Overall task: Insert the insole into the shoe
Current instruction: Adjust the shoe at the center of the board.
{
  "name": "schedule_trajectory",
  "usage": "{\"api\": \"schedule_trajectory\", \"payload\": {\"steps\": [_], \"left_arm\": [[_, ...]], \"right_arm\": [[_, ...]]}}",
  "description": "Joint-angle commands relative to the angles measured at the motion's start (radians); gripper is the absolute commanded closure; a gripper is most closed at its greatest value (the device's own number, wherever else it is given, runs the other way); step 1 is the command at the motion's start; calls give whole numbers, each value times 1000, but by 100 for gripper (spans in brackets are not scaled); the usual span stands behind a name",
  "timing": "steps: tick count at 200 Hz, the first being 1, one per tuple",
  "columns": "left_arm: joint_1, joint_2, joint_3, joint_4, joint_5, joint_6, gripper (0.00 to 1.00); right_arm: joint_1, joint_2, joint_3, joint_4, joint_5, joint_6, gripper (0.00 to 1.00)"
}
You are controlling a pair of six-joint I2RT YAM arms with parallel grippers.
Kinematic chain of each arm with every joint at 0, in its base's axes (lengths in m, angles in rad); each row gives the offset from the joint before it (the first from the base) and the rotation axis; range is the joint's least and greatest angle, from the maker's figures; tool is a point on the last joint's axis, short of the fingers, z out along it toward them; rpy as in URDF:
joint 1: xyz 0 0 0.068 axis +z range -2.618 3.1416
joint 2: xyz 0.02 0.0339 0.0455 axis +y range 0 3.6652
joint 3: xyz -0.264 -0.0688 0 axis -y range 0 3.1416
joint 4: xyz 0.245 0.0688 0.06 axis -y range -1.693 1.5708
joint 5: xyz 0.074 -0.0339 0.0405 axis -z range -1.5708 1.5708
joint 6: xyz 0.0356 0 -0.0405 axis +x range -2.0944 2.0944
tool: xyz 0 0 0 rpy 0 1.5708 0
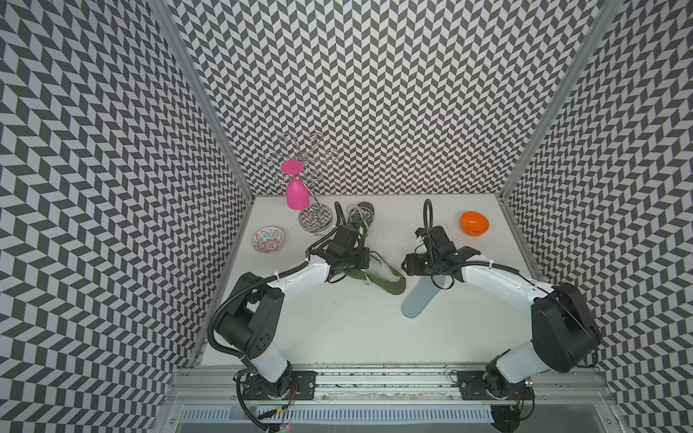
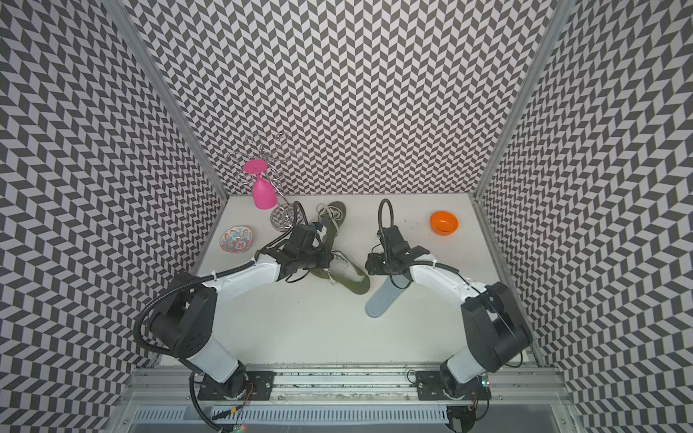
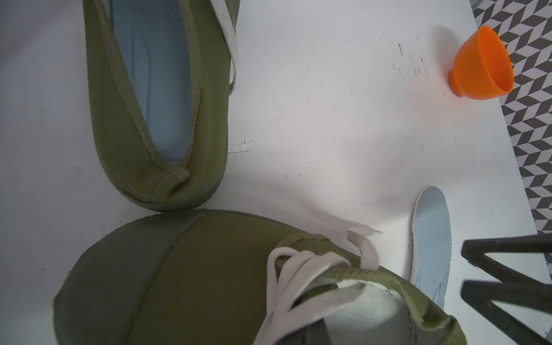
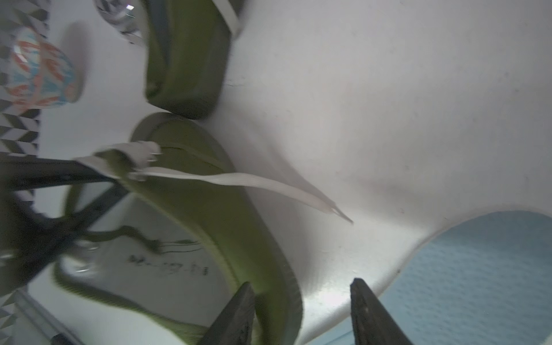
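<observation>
I saw the left hand (image 1: 365, 261) clenched on the olive shoe (image 1: 390, 283); the right hand (image 4: 301, 283) hung released near the blue insole (image 1: 414, 301).

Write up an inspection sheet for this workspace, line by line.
Surface: white table, faint scuffs.
Job's things: blue insole lies flat on the table beside the near olive shoe, whose inside is bare; far olive shoe already holds an insole.
Clutter: orange bowl, patterned bowl, pink glass hung upside down on a wire rack.
Tools: left tool shut on the near olive shoe's upper; right tool open, holding nothing.
Cables: black conduit along the left arm; hose loop over right wrist.
Surroundings: chevron walls, metal rail in front.
</observation>
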Motion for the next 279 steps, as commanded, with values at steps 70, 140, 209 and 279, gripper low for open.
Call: {"api": "schedule_trajectory", "payload": {"steps": [70, 140, 209, 279], "left_arm": [[-44, -31, 16, 93, -65, -70, 100], [-1, -61, -50, 105, 0, -83, 100], [28, -96, -221, 230, -47, -235, 100], [23, -79, -224, 257, -70, -262, 100]], "right_arm": [[46, 124, -94, 44, 126, 15, 46], [-151, 127, -98, 64, 98, -51, 60], [-185, 266, -32, 82, 58, -82, 62], [-222, 251, 13, 50, -8, -119, 67]]}}
